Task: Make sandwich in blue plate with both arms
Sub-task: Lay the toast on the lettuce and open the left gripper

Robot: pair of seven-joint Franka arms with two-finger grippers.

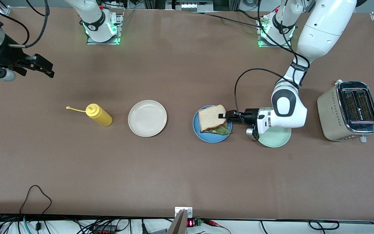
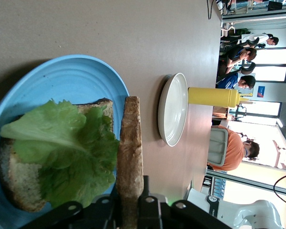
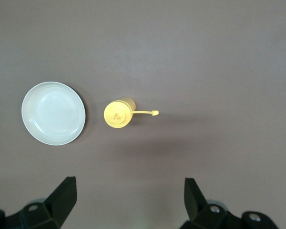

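The blue plate (image 1: 206, 136) (image 2: 71, 78) carries a bread slice (image 2: 19, 181) with a green lettuce leaf (image 1: 223, 130) (image 2: 62, 148) lying on it. A second bread slice (image 1: 210, 117) (image 2: 131, 143) hangs tilted over the leaf, seen edge-on in the left wrist view. My left gripper (image 1: 222, 116) (image 2: 131, 191) is shut on that upper slice's edge, over the plate's rim toward the left arm's end. My right gripper (image 1: 47, 69) (image 3: 129, 191) waits open with nothing in it, up over the right arm's end of the table.
A pale mint-green plate (image 1: 276, 139) lies under the left wrist, beside the blue plate. A toaster (image 1: 349, 110) stands at the left arm's end. A cream-white plate (image 1: 147, 118) (image 3: 53, 113) and a yellow squeeze bottle (image 1: 99, 114) (image 3: 118, 113) sit toward the right arm's end.
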